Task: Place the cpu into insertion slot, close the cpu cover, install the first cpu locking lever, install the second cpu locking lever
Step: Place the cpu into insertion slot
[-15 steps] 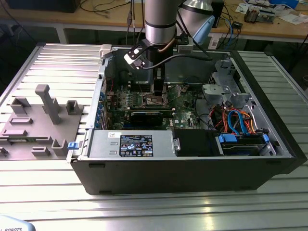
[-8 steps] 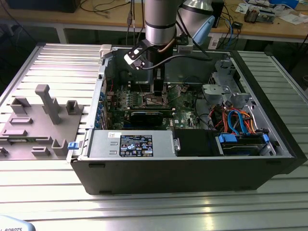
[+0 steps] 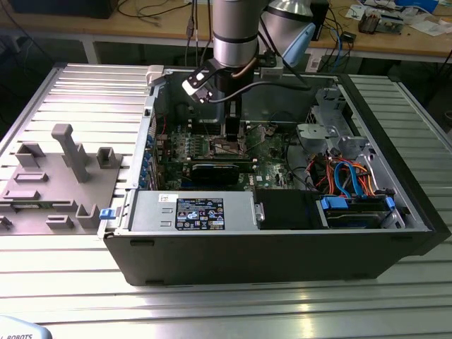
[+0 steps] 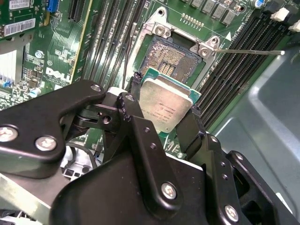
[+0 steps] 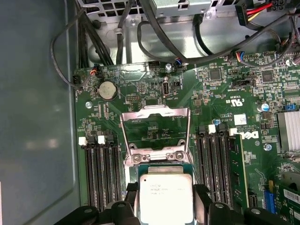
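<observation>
End effector is clamped on the cpu, with a finger on each of two opposite edges and the jaws spread just chip-wide. The silver lid faces the wrist cameras. The chip is held over the insertion slot and is not seated: part of the slot's contact field is exposed past the chip's edge. The cpu cover is flipped up open, just beyond the cpu in the first wrist view. A locking lever sticks out sideways from a slot corner, over the memory slots. In the exterior view, the end effector is down inside the open computer case, over the far middle of the motherboard. The case sits on the slatted metal counter.
</observation>
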You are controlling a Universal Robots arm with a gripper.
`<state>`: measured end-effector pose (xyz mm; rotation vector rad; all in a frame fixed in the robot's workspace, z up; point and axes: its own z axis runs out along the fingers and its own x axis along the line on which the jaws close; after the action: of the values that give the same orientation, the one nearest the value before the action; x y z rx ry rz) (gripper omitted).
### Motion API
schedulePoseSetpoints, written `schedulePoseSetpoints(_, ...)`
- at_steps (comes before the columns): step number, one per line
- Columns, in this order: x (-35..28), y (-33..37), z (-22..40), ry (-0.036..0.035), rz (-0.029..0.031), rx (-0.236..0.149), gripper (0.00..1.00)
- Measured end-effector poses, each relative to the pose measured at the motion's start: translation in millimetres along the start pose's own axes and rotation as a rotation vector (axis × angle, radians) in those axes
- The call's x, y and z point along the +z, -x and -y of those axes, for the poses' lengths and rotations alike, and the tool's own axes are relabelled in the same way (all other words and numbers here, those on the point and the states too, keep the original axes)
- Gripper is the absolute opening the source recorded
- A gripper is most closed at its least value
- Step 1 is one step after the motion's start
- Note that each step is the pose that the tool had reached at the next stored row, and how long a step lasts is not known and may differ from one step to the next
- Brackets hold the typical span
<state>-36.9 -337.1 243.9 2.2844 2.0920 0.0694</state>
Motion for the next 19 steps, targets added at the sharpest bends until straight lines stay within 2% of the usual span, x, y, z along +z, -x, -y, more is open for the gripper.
schedulePoseSetpoints(19,4.4,0.0,0.3,0.0,0.0003,0.004,0.55)
